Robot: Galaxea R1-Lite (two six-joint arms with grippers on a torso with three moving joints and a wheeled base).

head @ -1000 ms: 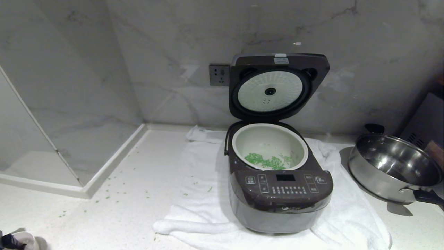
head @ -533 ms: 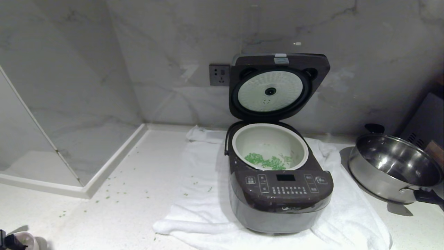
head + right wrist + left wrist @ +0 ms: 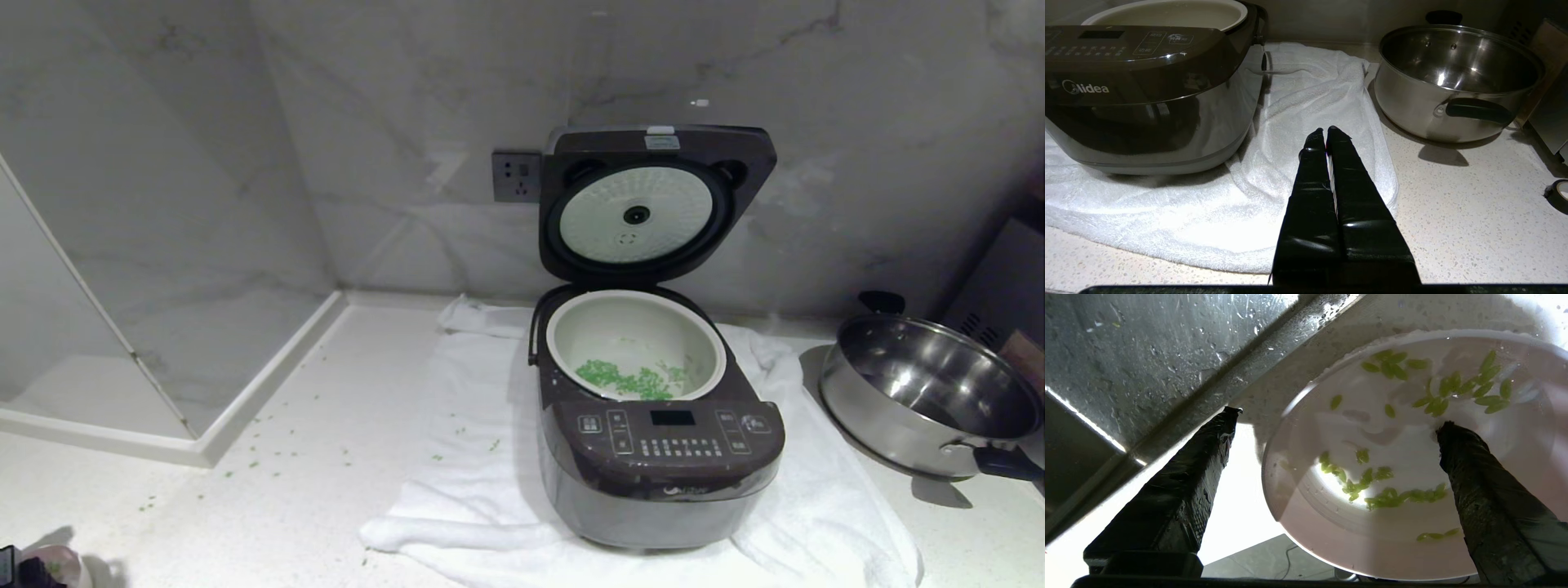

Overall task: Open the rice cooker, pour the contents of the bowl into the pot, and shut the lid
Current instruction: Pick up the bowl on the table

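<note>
From my console, surfaces as they appear. The rice cooker [image 3: 657, 457]: glossy dark brown plastic shell that mirrors the cloth beneath it. The lid [image 3: 653, 204]: pale dimpled inner plate, matt. The pot [image 3: 635, 339]: smooth pale greenish-white coating with a soft sheen. Towel [image 3: 482, 482]: white looped terry cloth, rough and matt. Steel pan [image 3: 1457, 81]: polished metal, mirror-bright inside, with black plastic-looking handles. Countertop [image 3: 310, 457]: pale speckled stone, smooth. Wall [image 3: 367, 122]: polished grey marble with veining. The bowl [image 3: 1527, 465]: glossy white interior, wet-looking. I see the right gripper [image 3: 1326, 130] wrapped in shiny black tape.
</note>
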